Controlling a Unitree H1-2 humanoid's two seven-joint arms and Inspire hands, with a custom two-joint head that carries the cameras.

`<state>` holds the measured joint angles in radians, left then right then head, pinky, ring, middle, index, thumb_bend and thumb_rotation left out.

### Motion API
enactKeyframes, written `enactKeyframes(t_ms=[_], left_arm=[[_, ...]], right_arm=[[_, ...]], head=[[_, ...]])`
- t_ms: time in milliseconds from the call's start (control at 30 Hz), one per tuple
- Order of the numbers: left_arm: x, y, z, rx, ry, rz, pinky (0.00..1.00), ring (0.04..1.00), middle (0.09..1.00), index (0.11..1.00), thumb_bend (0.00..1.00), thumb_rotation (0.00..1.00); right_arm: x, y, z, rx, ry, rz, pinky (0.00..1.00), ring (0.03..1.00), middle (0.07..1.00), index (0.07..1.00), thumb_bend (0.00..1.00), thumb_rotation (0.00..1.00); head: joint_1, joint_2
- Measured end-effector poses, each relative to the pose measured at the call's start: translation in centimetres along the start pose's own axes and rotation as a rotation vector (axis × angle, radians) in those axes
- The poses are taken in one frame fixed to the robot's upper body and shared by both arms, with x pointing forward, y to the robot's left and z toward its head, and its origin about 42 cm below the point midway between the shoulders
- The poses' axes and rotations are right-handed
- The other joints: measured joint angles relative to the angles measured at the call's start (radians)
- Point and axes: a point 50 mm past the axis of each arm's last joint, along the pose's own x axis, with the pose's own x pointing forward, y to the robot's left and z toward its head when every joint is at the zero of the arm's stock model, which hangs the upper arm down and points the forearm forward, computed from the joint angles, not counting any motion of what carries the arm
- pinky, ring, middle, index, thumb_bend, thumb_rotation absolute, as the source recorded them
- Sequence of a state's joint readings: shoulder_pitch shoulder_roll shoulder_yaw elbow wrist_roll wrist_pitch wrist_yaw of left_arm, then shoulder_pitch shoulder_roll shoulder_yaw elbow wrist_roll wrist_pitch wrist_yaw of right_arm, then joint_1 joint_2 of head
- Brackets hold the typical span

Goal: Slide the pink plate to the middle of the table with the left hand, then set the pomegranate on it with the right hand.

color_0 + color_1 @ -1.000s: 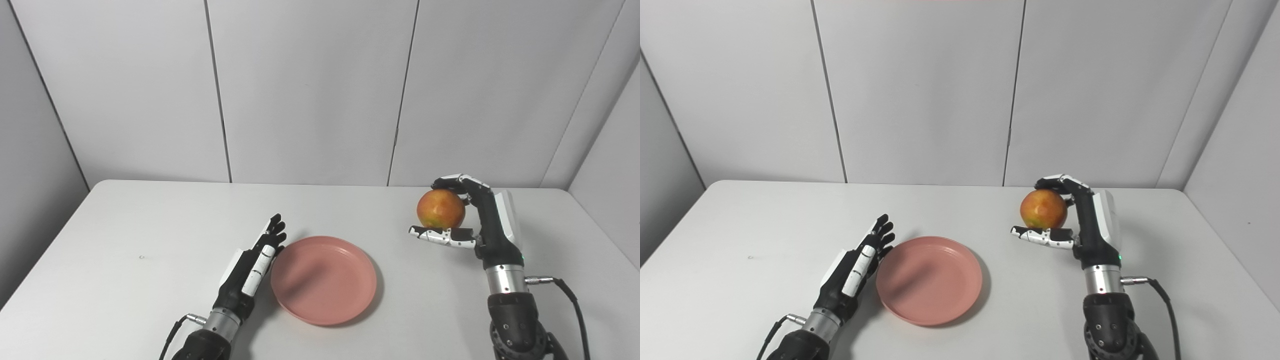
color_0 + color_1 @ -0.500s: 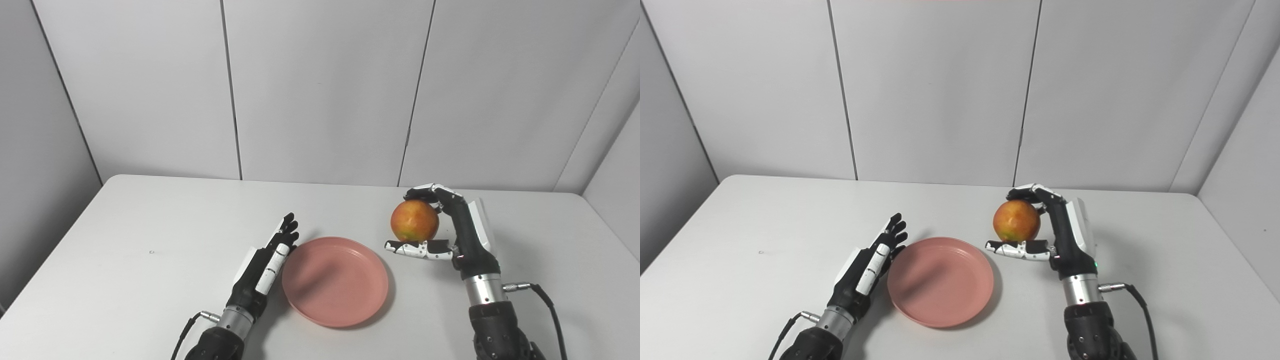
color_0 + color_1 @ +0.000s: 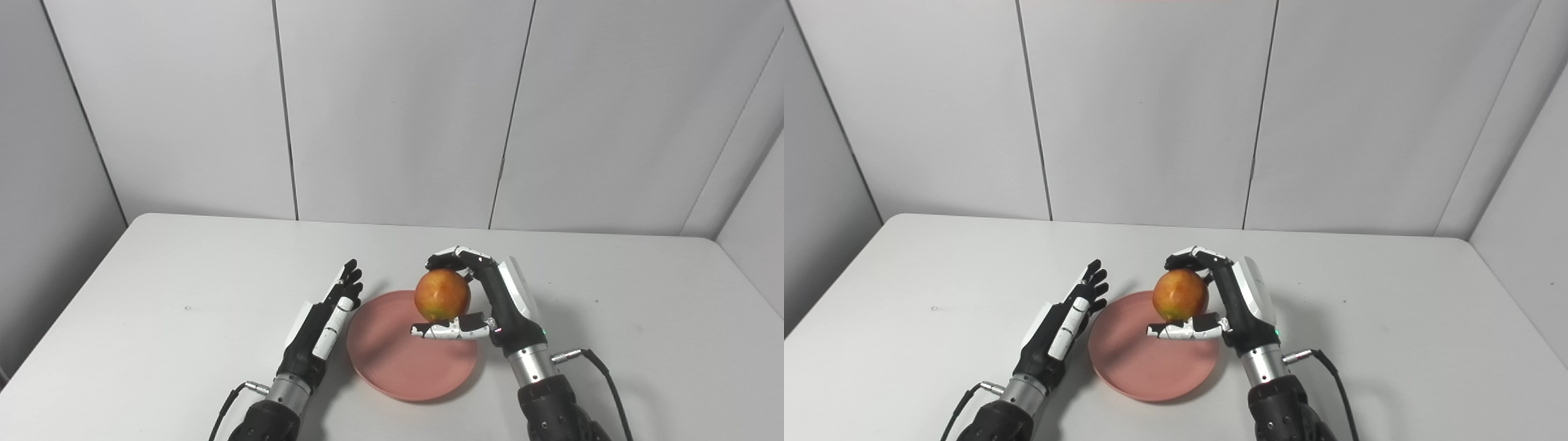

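So here's where you're at: your right hand [image 3: 484, 303] has the pomegranate [image 3: 442, 295] wrapped up, fingers [image 3: 450, 258] curled over the top of it and the thumb [image 3: 444, 331] stretched out underneath, so the fruit sits pinched between them and off the counter [image 3: 153, 294]. It's hanging over the plate [image 3: 392, 367], roughly above the far right part of it, and you can see clear space between the fruit and the pink surface, so it isn't resting on anything. The plate itself lies flat on the counter, near the front edge and about in the middle left to right. Your left hand [image 3: 321, 324] is holding nothing, fingers straight and close together pointing toward the far side, parked along the plate's left rim. It looks right up against the rim, though you can't really tell if it's actually touching or just beside it. The wrist of that arm comes in low from the near edge, and the right arm comes up on the near right of the plate with its cable [image 3: 603, 380] trailing off to the right. Plain white counter, grey panel walls [image 3: 392, 110] behind it.
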<state>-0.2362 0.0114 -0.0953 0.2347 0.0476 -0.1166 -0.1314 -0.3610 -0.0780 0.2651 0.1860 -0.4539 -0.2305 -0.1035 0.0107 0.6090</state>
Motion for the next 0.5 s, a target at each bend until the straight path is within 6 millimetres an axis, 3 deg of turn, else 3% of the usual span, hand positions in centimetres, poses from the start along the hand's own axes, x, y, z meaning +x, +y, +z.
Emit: enactKeyframes(t_ms=[500], left_arm=[[0.0,0.1,-0.1,-0.001,0.023,0.009,0.98,0.98,0.996,0.989,0.6,1.0]], right_arm=[[-0.2,3.3,-1.0,-0.029,0.047,0.117,0.33,0.433,0.507,0.555,0.49,0.0]], head=[[-0.012,0.006]])
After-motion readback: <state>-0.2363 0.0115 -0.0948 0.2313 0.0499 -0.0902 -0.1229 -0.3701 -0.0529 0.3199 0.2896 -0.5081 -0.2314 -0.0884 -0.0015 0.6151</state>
